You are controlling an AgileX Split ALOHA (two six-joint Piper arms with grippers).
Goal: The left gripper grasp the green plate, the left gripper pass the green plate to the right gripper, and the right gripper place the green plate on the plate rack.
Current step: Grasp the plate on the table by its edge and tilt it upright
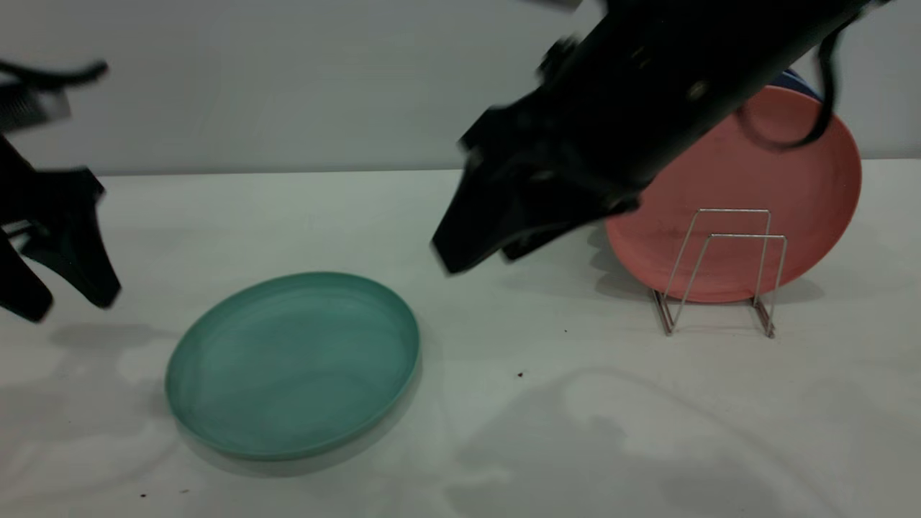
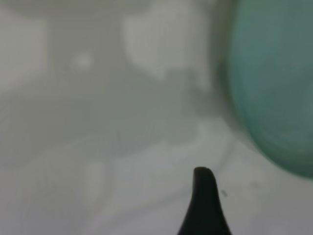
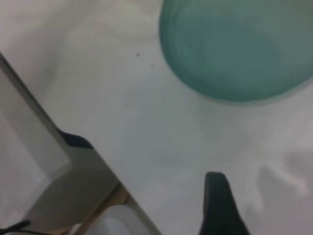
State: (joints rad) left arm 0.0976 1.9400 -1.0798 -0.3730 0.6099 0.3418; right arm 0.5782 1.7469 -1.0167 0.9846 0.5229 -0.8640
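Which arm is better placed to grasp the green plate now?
Left. The left gripper hangs open, low beside the green plate lying flat on the table. The right gripper hovers higher, toward the plate rack.

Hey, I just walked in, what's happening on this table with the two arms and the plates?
Nothing is held yet. The green plate lies flat on the white table, untouched. The left gripper hovers at the table's left edge, beside the plate, fingers apart. The right gripper hangs above the table between the plate and the plate rack. A salmon-pink plate already stands upright in the rack, with a dark blue plate behind it.
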